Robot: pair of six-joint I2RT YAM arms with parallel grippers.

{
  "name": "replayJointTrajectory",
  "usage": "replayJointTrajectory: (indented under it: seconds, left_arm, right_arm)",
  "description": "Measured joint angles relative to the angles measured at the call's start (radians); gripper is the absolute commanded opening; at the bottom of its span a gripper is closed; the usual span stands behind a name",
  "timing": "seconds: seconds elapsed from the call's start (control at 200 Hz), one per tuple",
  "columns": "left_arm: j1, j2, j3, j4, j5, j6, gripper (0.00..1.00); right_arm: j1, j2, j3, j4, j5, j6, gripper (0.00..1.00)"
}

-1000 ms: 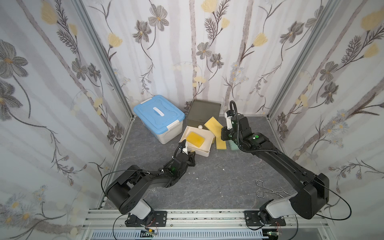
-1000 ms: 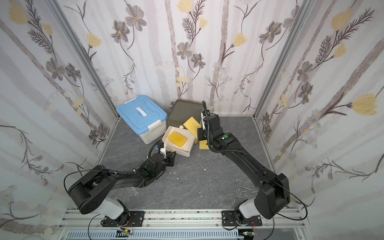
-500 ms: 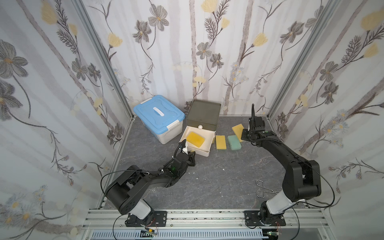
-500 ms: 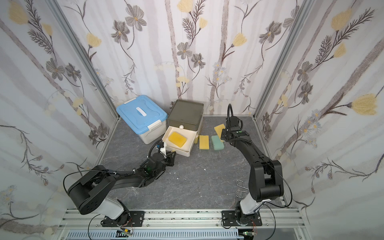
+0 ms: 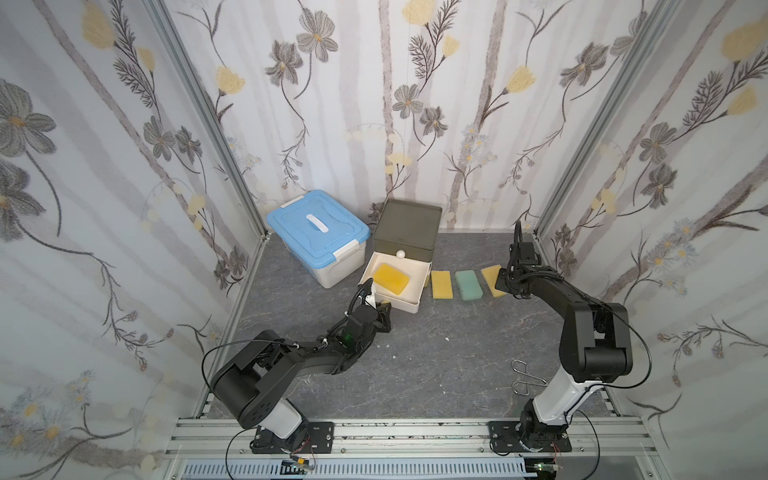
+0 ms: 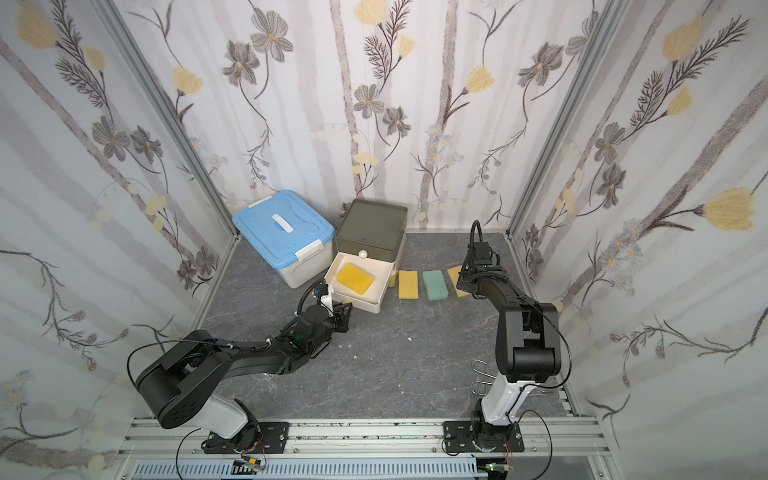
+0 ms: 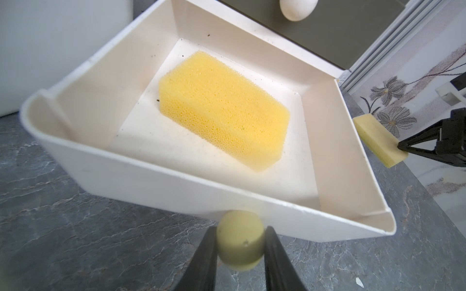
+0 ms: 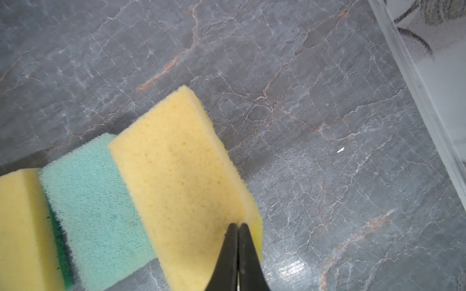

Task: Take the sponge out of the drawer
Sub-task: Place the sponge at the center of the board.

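My left gripper: squeezed shut on the round cream knob of the white plastic drawer.
My right gripper: pinched tight on one corner of the pale yellow block sponge, next to the soft green sponge on the grey marble floor.
Sponge in drawer: a bright yellow holey sponge lies flat inside.
Doing it well: I think I should lower my sponge flat, beside the green one and not on top, then let go.
Hard to see: I cannot tell if my sponge touches the floor or the green one.

Sponges, bin on grey tabletop
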State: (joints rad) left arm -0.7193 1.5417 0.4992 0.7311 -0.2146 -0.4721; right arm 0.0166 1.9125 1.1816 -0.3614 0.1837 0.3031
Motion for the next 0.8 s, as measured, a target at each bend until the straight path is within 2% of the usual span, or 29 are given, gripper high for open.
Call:
replayJointTrajectory:
  seconds: [0.799]
  left_arm:
    - [0.0,0.008,0.002,0.006,-0.002,-0.003,0.21]
  right_arm:
    - [-0.046,0.107,0.036,0.029,-0.026,0.026,0.01]
